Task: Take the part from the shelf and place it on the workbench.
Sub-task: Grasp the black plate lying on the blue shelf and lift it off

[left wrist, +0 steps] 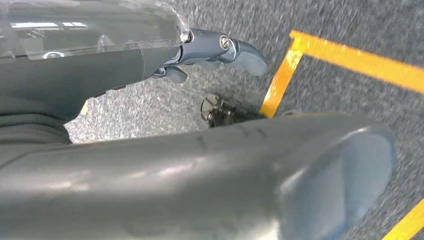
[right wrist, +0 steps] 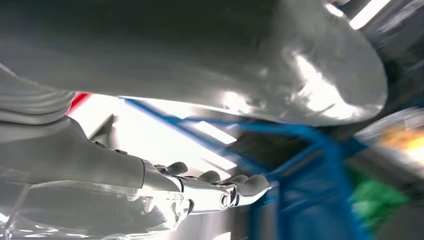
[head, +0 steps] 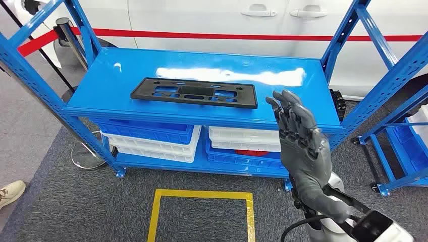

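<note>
The part (head: 194,93), a long flat black plastic panel with cut-outs, lies on the top board of the blue shelf (head: 126,65), left of centre. My right hand (head: 298,136) is raised in front of the shelf's right front edge, its fingers straight and slightly apart, holding nothing. It stands to the right of the part and does not touch it. In the right wrist view the right hand (right wrist: 200,192) shows extended fingers against blurred blue framing. My left hand (left wrist: 220,50) hangs over grey carpet with its fingers stretched out and nothing in them.
Blue and white bins (head: 151,138) fill the shelf's lower level. A yellow taped square (head: 202,194) marks the carpet in front. A white car (head: 227,20) stands behind the shelf, and another blue rack (head: 404,141) is at the right. A person's shoe (head: 10,192) shows at lower left.
</note>
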Controlling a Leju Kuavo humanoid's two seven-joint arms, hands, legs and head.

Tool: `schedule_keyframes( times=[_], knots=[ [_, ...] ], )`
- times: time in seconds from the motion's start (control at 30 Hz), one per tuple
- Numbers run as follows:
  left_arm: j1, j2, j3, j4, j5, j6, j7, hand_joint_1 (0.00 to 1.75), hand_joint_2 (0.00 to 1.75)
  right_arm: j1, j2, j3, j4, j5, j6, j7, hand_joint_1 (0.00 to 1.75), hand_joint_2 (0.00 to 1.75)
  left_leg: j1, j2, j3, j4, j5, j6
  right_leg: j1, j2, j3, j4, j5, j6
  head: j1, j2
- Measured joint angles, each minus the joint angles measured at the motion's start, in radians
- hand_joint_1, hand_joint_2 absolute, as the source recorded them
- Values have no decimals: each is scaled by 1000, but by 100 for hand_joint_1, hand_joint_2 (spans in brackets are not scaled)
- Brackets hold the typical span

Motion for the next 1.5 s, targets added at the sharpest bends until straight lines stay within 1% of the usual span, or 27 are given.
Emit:
schedule_keyframes(
  times=[0.07,0.13,0.17,0.2,0.23,0.3,0.37,0.4,0.5,0.57,0.63,0.67,0.7,0.73,0.8,0.87,0.97,1.03,1.07,1.13,1.17,1.2,1.23,1.3,1.33,1.4,1.5],
  knots=[
    [-1,0,7,0,0,-3,-1,0,0,2,-4,15,-22,-16,10,-5,0,0,-1,1,0,0,0,4,1,0,-33,67,-36,1,0,0],
    [-1,0,19,1,0,-7,-2,0,0,7,-12,39,-60,-46,31,-13,0,0,-4,1,0,0,-1,10,1,1,-94,191,-87,3,0,0],
    [-2,-1,24,2,0,-8,-3,0,0,10,-16,47,-74,-59,42,-16,0,0,-6,1,1,0,-2,11,1,1,-113,225,-91,2,0,0],
    [-1,-1,28,2,0,-9,-4,0,0,12,-19,54,-85,-69,52,-17,0,0,-8,0,2,0,-3,12,2,1,-114,224,-77,0,0,0],
    [-1,-2,31,3,0,-10,-6,0,0,13,-21,59,-96,-75,58,-17,0,0,-9,0,4,0,-4,13,2,1,-97,186,-47,-3,0,0],
    [-1,-5,35,4,-1,-11,-9,0,0,14,-25,66,-113,-81,66,-17,0,0,-13,-2,9,1,-9,10,7,1,-33,55,17,-16,0,0],
    [-2,-9,38,4,-1,-12,-12,0,0,17,-27,69,-127,-83,73,-17,0,0,-16,-3,10,2,-13,3,14,0,7,-30,39,-25,0,0],
    [-3,-10,39,4,-1,-12,-13,0,0,19,-28,69,-132,-83,78,-17,0,0,-17,-3,9,1,-14,-2,17,1,10,-41,36,-27,0,0],
    [-4,-10,43,4,-1,-14,-15,0,0,24,-28,70,-139,-81,86,-17,0,0,-15,-1,9,12,-27,-18,10,1,19,-56,40,-36,-1,0],
    [-5,-10,45,5,-1,-14,-19,0,0,29,-27,71,-141,-76,102,-17,0,0,-12,0,-23,87,-69,-27,5,-2,29,-65,41,-43,-3,0],
    [-5,-10,46,8,-3,-13,-23,0,0,33,-28,70,-138,-85,116,-17,0,0,-5,0,-86,208,-117,-37,5,-4,32,-66,38,-47,-3,0],
    [-5,-10,47,9,-6,-12,-21,0,0,35,-31,68,-135,-91,120,-17,0,0,-1,0,-110,247,-123,-41,5,-5,34,-66,36,-47,-3,0],
    [-4,-10,50,10,-10,-12,-18,0,0,37,-35,65,-131,-93,124,-17,0,0,3,0,-119,253,-110,-45,4,-4,36,-65,33,-46,-3,0],
    [-3,-10,53,10,-14,-12,-15,0,0,42,-38,62,-126,-88,129,-17,0,0,6,1,-110,224,-80,-48,3,-4,40,-64,29,-44,-3,0],
    [-2,-10,60,10,-20,-15,-12,0,0,51,-39,57,-110,-71,127,-16,0,0,11,2,-60,106,-11,-51,1,-3,48,-60,20,-36,-3,0],
    [-4,-11,63,10,-25,-19,-14,0,0,54,-39,57,-82,-50,116,-16,0,0,9,2,-23,22,11,-43,2,-2,49,-55,12,-25,-2,0],
    [-7,-11,68,10,-33,-24,-20,0,0,56,-40,57,-23,-21,124,-16,0,0,4,0,-15,5,5,-23,1,-3,49,-55,9,-8,-1,0],
    [-7,-11,73,10,-37,-25,-22,0,0,55,-43,57,22,-16,122,-16,0,0,6,0,-6,-5,6,-8,-1,-2,37,-23,-13,1,-1,0],
    [-7,-11,75,10,-37,-25,-22,0,0,53,-45,57,47,-14,119,-16,0,0,7,0,-1,-9,5,-3,-2,-1,15,23,-35,4,0,0],
    [-8,-12,80,10,-41,-25,-23,0,0,42,-48,63,121,3,107,-7,0,0,5,1,4,-10,1,5,-1,-1,-58,151,-84,6,0,0],
    [-9,-13,81,10,-42,-25,-23,0,0,32,-45,71,168,17,97,-1,0,0,4,1,6,-10,-1,6,-1,-1,-92,201,-93,7,0,0],
    [-10,-14,83,10,-44,-26,-24,0,0,19,-40,82,217,30,83,4,0,0,3,0,9,-9,-4,7,-1,-1,-111,221,-84,6,0,0],
    [-10,-16,84,10,-45,-26,-25,0,0,5,-33,96,263,40,68,7,0,0,2,-1,13,-9,-7,7,-1,-1,-110,201,-55,3,1,0],
    [-8,-19,87,10,-46,-27,-28,0,0,-15,-22,119,332,46,45,8,0,0,1,-4,24,-8,-16,3,1,-1,-65,82,26,-7,1,0],
    [-8,-21,88,10,-46,-28,-29,0,0,-22,-18,128,359,47,38,7,0,0,-2,-6,27,-6,-21,-1,4,0,-39,21,52,-12,0,0],
    [-6,-23,90,11,-46,-29,-30,0,0,-30,-15,140,400,46,28,7,0,0,-3,-11,27,-6,-26,-12,10,1,-15,-37,63,-20,-1,0],
    [-4,-24,95,11,-46,-31,-34,0,0,-33,-13,147,449,41,11,6,0,0,-2,-11,30,-10,-33,-29,9,3,-8,-51,57,-30,-1,0]
  ],
)
